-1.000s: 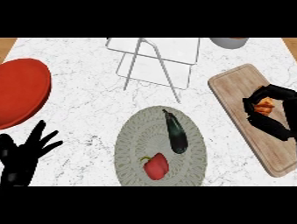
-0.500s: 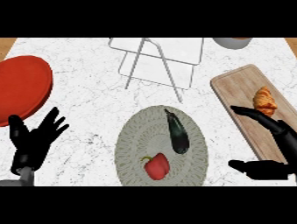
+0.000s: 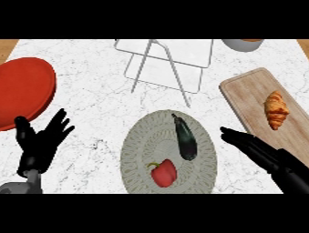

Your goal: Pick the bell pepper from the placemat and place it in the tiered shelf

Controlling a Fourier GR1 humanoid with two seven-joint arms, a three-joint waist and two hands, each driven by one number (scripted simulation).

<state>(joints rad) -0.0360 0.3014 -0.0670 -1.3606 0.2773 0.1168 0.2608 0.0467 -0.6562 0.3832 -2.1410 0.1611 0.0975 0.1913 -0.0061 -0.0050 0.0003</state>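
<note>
Below, glossy red bell pepper [image 3: 162, 173] (blocky), round woven placemat [image 3: 138, 159], white wire tiered shelf [image 3: 167, 63]

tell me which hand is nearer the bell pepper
Right. The right hand hovers open just right of the placemat holding the bell pepper; the left hand rests open far left.

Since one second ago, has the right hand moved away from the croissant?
Yes. The right hand has left the croissant on the wooden board and now lies open lower down, by the board's lower left edge beside the placemat.
</note>
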